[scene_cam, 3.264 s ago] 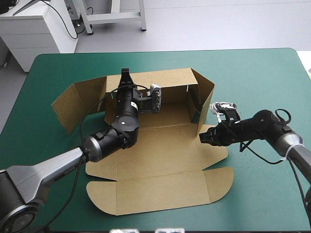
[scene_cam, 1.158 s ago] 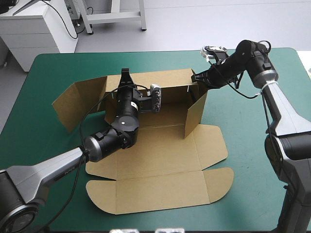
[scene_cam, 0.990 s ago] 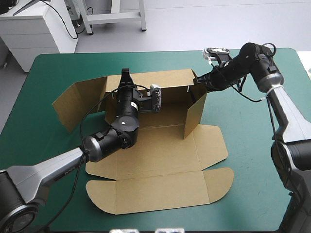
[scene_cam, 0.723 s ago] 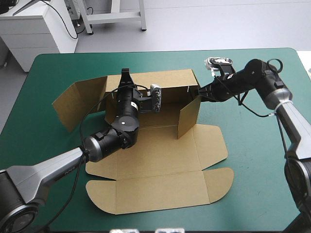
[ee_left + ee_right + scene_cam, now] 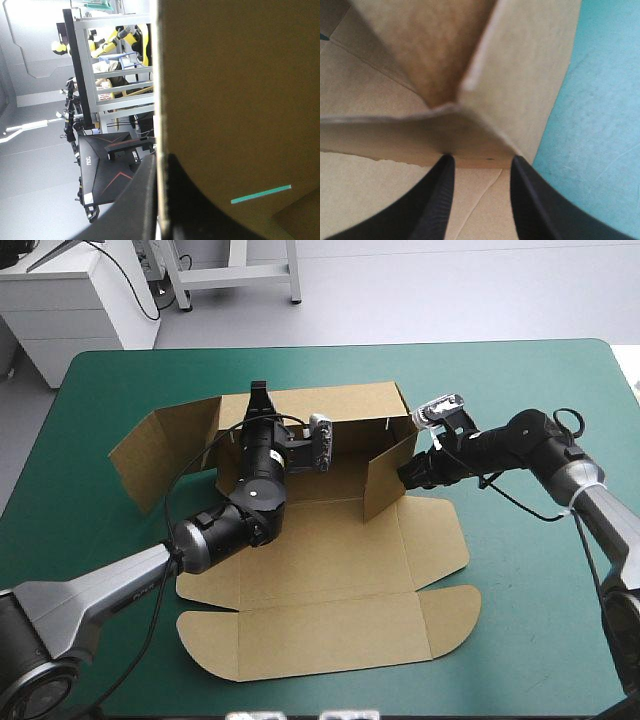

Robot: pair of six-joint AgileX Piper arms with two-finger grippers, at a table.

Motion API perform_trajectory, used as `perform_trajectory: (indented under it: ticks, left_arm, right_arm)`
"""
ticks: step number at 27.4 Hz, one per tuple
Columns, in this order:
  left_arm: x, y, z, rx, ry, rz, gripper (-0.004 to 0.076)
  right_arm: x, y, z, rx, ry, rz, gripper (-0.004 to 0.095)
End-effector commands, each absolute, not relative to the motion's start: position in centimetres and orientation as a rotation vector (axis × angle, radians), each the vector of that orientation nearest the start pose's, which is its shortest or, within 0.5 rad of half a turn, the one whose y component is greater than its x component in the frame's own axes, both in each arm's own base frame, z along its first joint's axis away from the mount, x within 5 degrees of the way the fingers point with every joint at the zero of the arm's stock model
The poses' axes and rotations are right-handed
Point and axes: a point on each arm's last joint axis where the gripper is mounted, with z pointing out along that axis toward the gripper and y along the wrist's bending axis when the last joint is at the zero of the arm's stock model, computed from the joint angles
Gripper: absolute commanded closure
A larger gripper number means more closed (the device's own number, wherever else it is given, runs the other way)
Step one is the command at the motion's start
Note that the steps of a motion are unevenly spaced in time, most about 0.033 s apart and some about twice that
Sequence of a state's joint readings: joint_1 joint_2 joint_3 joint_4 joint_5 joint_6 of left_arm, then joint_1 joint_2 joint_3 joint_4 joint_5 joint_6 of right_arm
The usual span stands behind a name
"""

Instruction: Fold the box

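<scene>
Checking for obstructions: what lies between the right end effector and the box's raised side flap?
Nothing: the right wrist view shows the open right end effector with its tips at the flap of the box.

Upright box flap [image 5: 381,478] before right tool [image 5: 405,476]

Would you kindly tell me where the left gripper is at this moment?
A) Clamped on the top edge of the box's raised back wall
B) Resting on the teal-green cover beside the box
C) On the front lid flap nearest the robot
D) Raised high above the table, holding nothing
A: in the high view the left gripper sits at the top edge of the raised back wall of the box, and its wrist view shows brown board between its jaws.
</scene>
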State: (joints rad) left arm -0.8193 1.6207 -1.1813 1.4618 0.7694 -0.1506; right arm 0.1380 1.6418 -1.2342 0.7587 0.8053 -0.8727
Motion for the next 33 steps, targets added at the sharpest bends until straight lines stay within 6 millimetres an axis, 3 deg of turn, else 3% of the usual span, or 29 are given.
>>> perform_trajectory:
  ticks: [1,3,8,14,18,23,26,33]
  left_arm:
    - [28.4,-21.4,33.7,1.375,1.368,1.058,0.0732]
    - [28.4,-21.4,33.7,1.376,1.367,1.059,0.0732]
    - [28.4,-21.4,33.7,1.376,1.367,1.059,0.0732]
    - [28.4,-21.4,33.7,1.376,1.368,1.061,0.0732]
    - [28.4,-21.4,33.7,1.376,1.368,1.061,0.0732]
    - [28.4,-21.4,33.7,1.375,1.368,1.062,0.0732]
    - [28.4,-21.4,33.7,1.374,1.370,1.064,0.0732]
    - [28.4,-21.4,33.7,1.376,1.367,1.059,0.0732]
  right_arm:
    - [33.1,9.3,30.5,-0.788,2.241,0.576,0.0345]
    - [33.3,9.2,30.5,-0.817,2.209,0.538,0.0270]
    - [34.4,9.1,30.3,-0.783,2.155,0.466,0.0263]
    - [34.8,9.7,28.8,-0.686,2.188,0.610,0.0265]
    - [34.1,9.7,26.9,-0.547,2.159,0.646,0.0265]
    - [32.6,10.4,25.4,-0.523,2.114,0.545,0.0265]
    - [32.6,11.6,25.3,-0.472,2.085,0.486,0.0265]
    - [33.1,11.9,26.1,-0.428,2.013,0.465,0.0265]
